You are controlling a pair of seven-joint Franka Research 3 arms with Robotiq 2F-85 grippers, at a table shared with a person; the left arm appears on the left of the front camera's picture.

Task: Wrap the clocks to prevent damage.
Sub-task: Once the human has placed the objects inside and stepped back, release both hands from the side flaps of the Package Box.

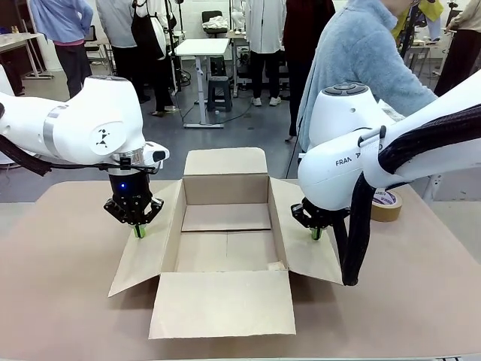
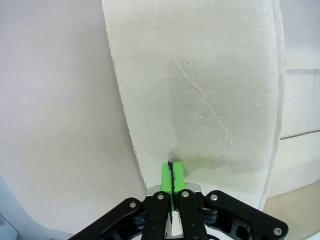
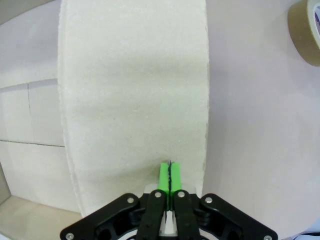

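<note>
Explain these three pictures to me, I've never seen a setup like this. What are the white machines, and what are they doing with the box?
These are two white robot arms at a table. The wide picture looks from between them across to a person on the far side. The other two pictures come from a camera on each wrist, looking down along the left fingers and the right fingers.

An open cardboard box lies in the middle. Both pairs of fingers are closed and hold nothing. Their green tips seem to rest on the left flap and the right flap. A brown tape roll lies to the right.
</note>
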